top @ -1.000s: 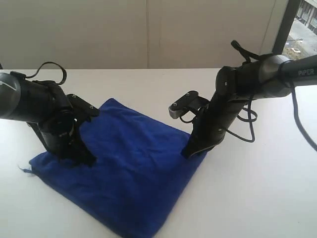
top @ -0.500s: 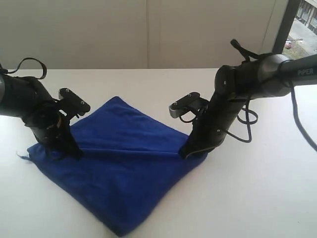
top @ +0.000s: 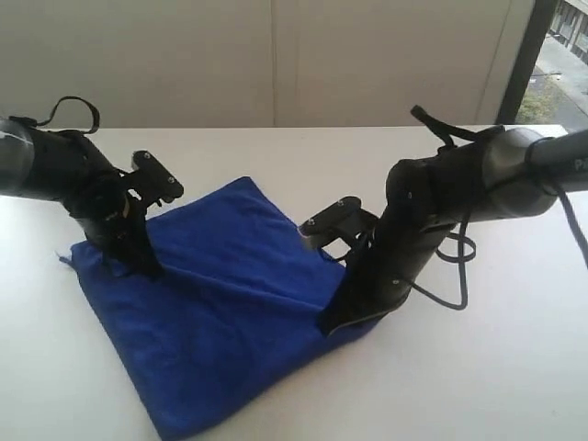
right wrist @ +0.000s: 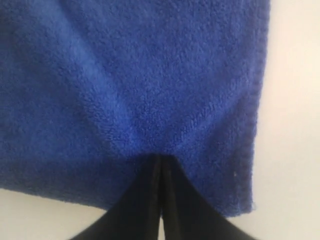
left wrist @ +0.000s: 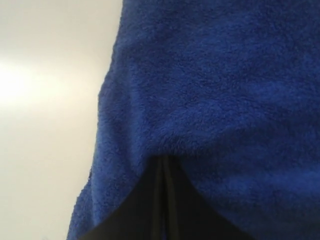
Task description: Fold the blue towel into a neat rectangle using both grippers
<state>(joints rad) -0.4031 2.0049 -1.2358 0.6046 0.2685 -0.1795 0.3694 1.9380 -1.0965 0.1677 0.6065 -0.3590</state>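
**Two-arm grasp on a limp cloth.** The blue towel (top: 220, 312) lies on the white table (top: 496, 367), set cornerwise to the table's edges. One corner points at the near edge and the opposite corner toward the far edge, and most of the cloth sits left of the table's middle.

The left gripper (top: 138, 262) bears down on the towel's left side, close to the corner nearest the table's left edge. The right gripper (top: 335, 322) bears down at the towel's right corner. In both wrist views the jaws are pressed together with no gap and the pile puckers into their tips, so each is clenched on a pinch of fabric. A raised fold line (top: 243, 289) runs across the cloth from one gripper to the other, and the part toward the near edge lies flat.

**Handling, as judged.** The cloth is light, limp and plush; it sags wherever unsupported and cannot break. The table top looks smooth, so the towel will likely slide when dragged. Holds are best taken at corners or hemmed edges, pinching all layers, with both ends moved together to keep the span taut.
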